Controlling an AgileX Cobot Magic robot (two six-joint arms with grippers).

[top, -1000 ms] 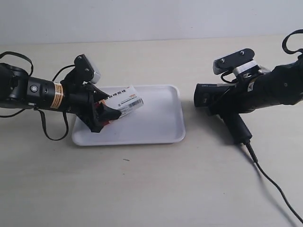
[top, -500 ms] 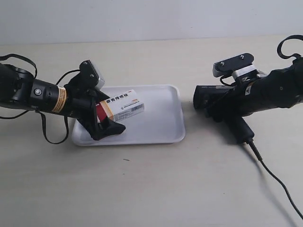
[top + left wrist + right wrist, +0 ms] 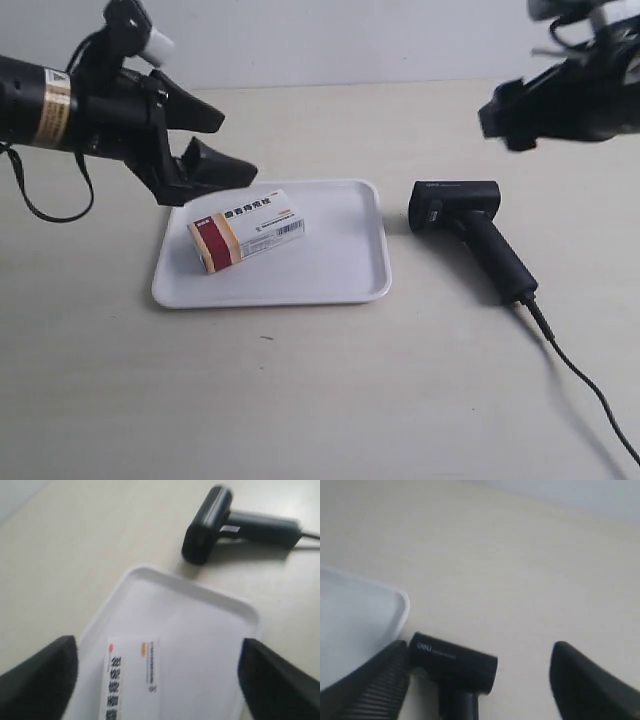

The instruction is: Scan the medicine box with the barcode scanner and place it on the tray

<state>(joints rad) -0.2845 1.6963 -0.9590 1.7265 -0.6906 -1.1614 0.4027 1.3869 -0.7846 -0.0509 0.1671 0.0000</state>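
The medicine box [image 3: 246,229] lies flat on the white tray [image 3: 340,285], its red and tan band toward the tray's left end. My left gripper [image 3: 225,140] hangs open above and behind it, holding nothing. From the left wrist camera the box [image 3: 131,677] and tray [image 3: 200,625] sit below the spread black fingers [image 3: 42,680]. The black barcode scanner [image 3: 468,225] lies on the table right of the tray, its cable trailing to the front right. My right gripper [image 3: 503,115] is raised above it, open and empty. The right wrist view shows the scanner [image 3: 452,662] beneath the open gripper [image 3: 480,647].
The scanner's black cable [image 3: 575,385] runs across the beige table toward the front right corner. A pale wall [image 3: 330,40] bounds the table at the back. The scanner head [image 3: 207,525] lies close to the tray's right rim.
The left gripper has let go of the medicine box, which now rests on the tray, and has risen up and back. The right gripper has released the scanner and lifted away.
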